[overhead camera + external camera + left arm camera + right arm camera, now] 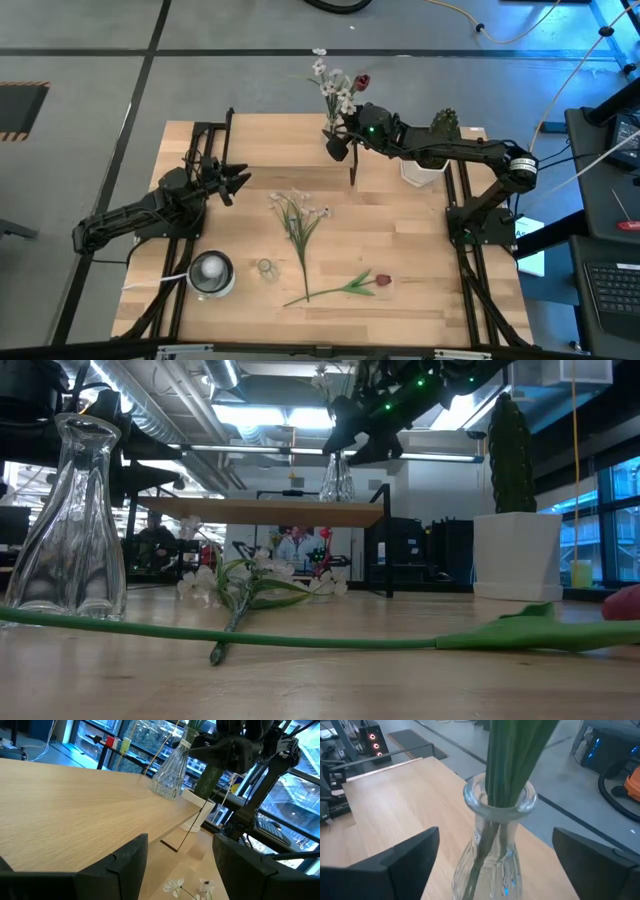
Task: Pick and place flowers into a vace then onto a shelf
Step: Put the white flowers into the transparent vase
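A clear glass vase (492, 855) holding several green stems with white blossoms and a red bud (338, 85) stands upright on the low light-wood shelf (90, 790), near its right end (337, 478). My right gripper (496, 834) is open at the vase's neck, one finger on either side, with a gap to the glass on both sides. My left gripper (238, 184) is open over the table's left side, facing the shelf. A white-blossom spray (300, 220) and a red-bud stem (345, 286) lie flat on the table.
A second, empty glass vase (72, 520) stands near the table's near edge, beside a round white object (211, 272). A cactus in a white pot (515, 530) stands right of the shelf, under my right arm. Bare tabletop lies between the shelf and the loose flowers.
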`<control>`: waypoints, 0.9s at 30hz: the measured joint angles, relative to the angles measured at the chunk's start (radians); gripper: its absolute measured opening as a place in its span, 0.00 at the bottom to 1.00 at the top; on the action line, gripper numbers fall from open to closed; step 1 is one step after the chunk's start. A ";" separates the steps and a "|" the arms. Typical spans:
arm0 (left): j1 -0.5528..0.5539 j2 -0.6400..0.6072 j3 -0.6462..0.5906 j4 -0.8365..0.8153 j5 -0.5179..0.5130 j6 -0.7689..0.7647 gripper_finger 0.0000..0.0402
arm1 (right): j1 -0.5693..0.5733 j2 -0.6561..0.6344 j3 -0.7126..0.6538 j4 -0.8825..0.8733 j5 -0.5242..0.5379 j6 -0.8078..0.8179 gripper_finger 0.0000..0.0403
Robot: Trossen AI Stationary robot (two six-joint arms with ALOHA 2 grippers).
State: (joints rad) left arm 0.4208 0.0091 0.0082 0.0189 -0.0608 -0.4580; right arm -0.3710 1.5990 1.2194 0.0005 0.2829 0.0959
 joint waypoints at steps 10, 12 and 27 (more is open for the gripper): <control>0.000 0.000 0.000 0.000 0.000 0.000 0.54 | 0.000 -0.010 0.000 -0.011 0.008 0.055 0.99; 0.000 0.000 0.000 0.000 0.000 0.000 0.54 | 0.001 -0.020 0.000 -0.033 0.009 0.052 0.99; 0.000 0.000 0.000 0.008 0.005 -0.001 0.54 | 0.173 -0.204 0.000 -0.446 -0.082 0.163 0.99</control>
State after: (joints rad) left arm 0.4206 0.0093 0.0082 0.0267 -0.0561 -0.4591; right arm -0.1980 1.3950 1.2194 -0.4454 0.2005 0.2594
